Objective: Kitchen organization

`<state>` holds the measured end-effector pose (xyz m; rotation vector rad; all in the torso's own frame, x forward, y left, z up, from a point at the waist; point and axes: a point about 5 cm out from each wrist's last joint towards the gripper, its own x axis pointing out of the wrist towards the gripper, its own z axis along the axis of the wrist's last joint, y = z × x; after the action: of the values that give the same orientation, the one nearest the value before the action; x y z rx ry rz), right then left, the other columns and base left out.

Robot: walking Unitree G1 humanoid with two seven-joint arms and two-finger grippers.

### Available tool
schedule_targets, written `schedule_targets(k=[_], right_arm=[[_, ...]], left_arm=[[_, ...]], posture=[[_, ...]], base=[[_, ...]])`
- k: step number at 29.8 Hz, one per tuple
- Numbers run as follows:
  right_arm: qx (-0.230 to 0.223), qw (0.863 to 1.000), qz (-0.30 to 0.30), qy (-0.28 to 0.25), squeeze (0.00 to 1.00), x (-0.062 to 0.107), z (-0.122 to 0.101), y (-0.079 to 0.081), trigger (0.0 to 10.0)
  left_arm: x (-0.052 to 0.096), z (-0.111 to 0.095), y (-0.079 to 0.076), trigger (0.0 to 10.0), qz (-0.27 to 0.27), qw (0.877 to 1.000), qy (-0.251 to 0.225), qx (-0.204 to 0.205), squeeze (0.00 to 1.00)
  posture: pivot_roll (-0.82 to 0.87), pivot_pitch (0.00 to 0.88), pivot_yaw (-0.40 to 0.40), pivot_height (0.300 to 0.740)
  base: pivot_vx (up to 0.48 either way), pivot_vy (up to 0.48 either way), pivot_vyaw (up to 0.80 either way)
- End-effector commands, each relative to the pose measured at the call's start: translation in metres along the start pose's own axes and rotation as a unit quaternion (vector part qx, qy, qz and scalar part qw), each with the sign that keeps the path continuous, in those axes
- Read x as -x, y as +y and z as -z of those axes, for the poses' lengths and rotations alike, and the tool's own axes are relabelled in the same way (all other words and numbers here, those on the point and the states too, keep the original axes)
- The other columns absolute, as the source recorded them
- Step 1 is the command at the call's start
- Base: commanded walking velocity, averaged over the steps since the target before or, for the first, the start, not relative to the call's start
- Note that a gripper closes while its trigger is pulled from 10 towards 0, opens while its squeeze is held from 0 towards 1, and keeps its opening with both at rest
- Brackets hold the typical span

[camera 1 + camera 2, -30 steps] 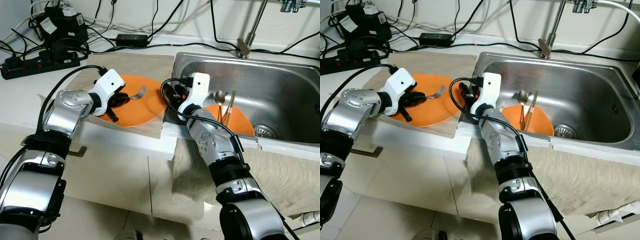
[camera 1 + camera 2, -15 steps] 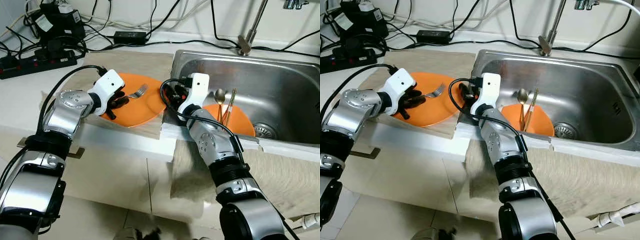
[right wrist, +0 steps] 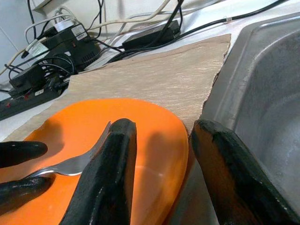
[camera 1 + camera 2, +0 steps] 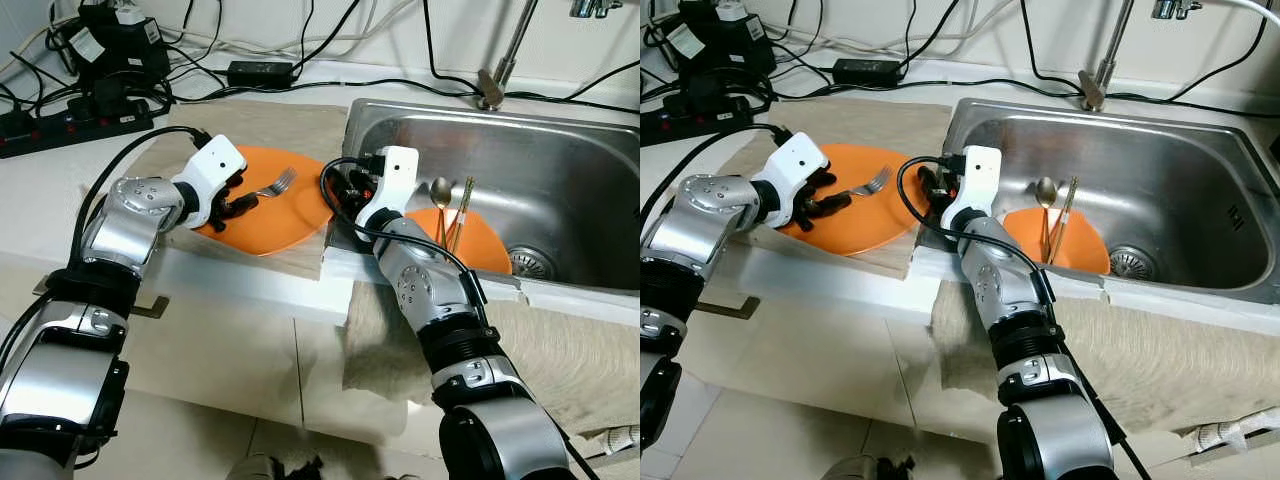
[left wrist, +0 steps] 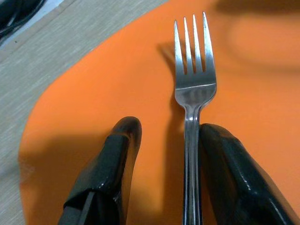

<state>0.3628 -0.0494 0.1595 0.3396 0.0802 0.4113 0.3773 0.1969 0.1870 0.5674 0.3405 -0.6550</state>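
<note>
Left gripper (image 5: 161, 183) sits low on the orange plate (image 4: 290, 215), fingers parted around the fork (image 5: 193, 93) handle, probably lining up a pinch. Right gripper (image 3: 161, 176) hovers spread and empty over the plate's right edge by the sink (image 4: 560, 170), likely to steady it.

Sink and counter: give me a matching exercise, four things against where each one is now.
Things:
1. fork
2. spoon
3. faucet
4. power strip

Places:
A. behind the sink
B. on the counter's far left
C. on the plate in the sink
D. on the counter plate, between the left gripper's fingers

Pairs: 1-D, 2-C, 3-A, 4-B
</note>
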Motion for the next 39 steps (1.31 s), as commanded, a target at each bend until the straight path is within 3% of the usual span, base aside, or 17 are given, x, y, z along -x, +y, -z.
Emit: schedule_targets(k=[1, 9, 10, 12, 13, 14, 15, 16, 17, 20, 22, 23, 24, 25, 39], right_arm=[[-0.007, 1.000, -0.001, 0.007, 0.00, 0.000, 0.004, 0.005, 10.0], [-0.007, 1.000, -0.003, 0.008, 0.00, 0.000, 0.005, 0.006, 10.0], [-0.008, 1.000, -0.003, 0.009, 0.00, 0.000, 0.005, 0.006, 10.0], [-0.008, 1.000, -0.003, 0.009, 0.00, 0.000, 0.005, 0.006, 10.0], [-0.008, 1.000, -0.004, 0.009, 0.00, 0.000, 0.005, 0.006, 10.0], [-0.008, 1.000, -0.004, 0.010, 0.00, -0.001, 0.005, 0.006, 10.0], [-0.008, 1.000, -0.004, 0.010, 0.00, -0.001, 0.005, 0.006, 10.0], [-0.008, 1.000, -0.005, 0.010, 0.00, -0.001, 0.005, 0.007, 10.0], [-0.007, 1.000, -0.005, 0.010, 0.00, -0.001, 0.005, 0.007, 10.0], [-0.007, 1.000, -0.005, 0.010, 0.00, -0.001, 0.005, 0.007, 10.0], [-0.005, 1.000, -0.005, 0.011, 0.00, -0.001, 0.005, 0.006, 10.0], [-0.005, 1.000, -0.005, 0.011, 0.00, -0.001, 0.005, 0.006, 10.0], [-0.005, 1.000, -0.005, 0.011, 0.00, -0.001, 0.005, 0.006, 10.0], [-0.005, 1.000, -0.005, 0.011, 0.00, -0.001, 0.005, 0.006, 10.0], [-0.005, 1.000, -0.002, 0.010, 0.00, 0.000, 0.005, 0.005, 10.0]], left_arm=[[-0.006, 0.019, -0.017, 10.0, 0.053, 0.997, 0.036, 0.031, 0.00], [-0.005, 0.028, -0.025, 10.0, 0.099, 0.991, 0.049, 0.074, 0.00], [-0.004, 0.029, -0.025, 9.0, 0.104, 0.991, 0.052, 0.073, 0.00], [-0.004, 0.030, -0.026, 9.0, 0.106, 0.990, 0.054, 0.072, 0.00], [-0.003, 0.032, -0.026, 0.0, 0.109, 0.990, 0.058, 0.071, 0.00], [-0.003, 0.032, -0.026, 0.0, 0.108, 0.990, 0.059, 0.071, 0.13], [-0.003, 0.032, -0.026, 0.0, 0.108, 0.990, 0.059, 0.071, 0.13], [-0.003, 0.034, -0.026, 0.0, 0.107, 0.990, 0.060, 0.069, 0.42], [-0.003, 0.034, -0.025, 0.0, 0.102, 0.991, 0.059, 0.069, 0.55], [-0.003, 0.034, -0.023, 0.0, 0.091, 0.992, 0.060, 0.063, 0.62], [-0.003, 0.032, -0.023, 0.0, 0.090, 0.993, 0.053, 0.059, 0.51], [-0.003, 0.031, -0.023, 0.0, 0.090, 0.993, 0.052, 0.054, 0.38], [-0.003, 0.031, -0.023, 0.0, 0.090, 0.993, 0.052, 0.054, 0.38], [-0.004, 0.031, -0.023, 0.0, 0.087, 0.993, 0.050, 0.055, 0.00], [-0.002, 0.007, -0.008, 0.0, 0.048, 0.995, -0.017, 0.087, 0.02]], posture=[[0.08, 0.021, 0.027, 0.740], [0.08, 0.016, 0.028, 0.740], [0.09, 0.015, 0.028, 0.740], [0.09, 0.015, 0.028, 0.740], [0.09, 0.012, 0.027, 0.740], [0.09, 0.012, 0.027, 0.740], [0.09, 0.012, 0.027, 0.740], [0.09, 0.009, 0.026, 0.740], [0.09, 0.009, 0.026, 0.740], [0.09, 0.009, 0.024, 0.740], [0.08, 0.007, 0.023, 0.740], [0.08, 0.007, 0.022, 0.740], [0.08, 0.007, 0.022, 0.740], [0.08, 0.006, 0.022, 0.740], [0.08, 0.012, 0.023, 0.740]], base=[[0.000, 0.000, 0.00], [0.000, 0.000, 0.00], [0.000, 0.000, 0.00], [0.000, 0.000, 0.00], [0.000, 0.000, 0.00], [0.000, 0.000, 0.00], [0.000, 0.000, 0.00], [0.000, 0.000, 0.00], [0.000, 0.000, 0.00], [0.000, 0.000, 0.00], [0.000, 0.000, 0.00], [0.000, 0.000, 0.00], [0.000, 0.000, 0.00], [0.000, 0.000, 0.00], [0.000, 0.000, 0.00]])
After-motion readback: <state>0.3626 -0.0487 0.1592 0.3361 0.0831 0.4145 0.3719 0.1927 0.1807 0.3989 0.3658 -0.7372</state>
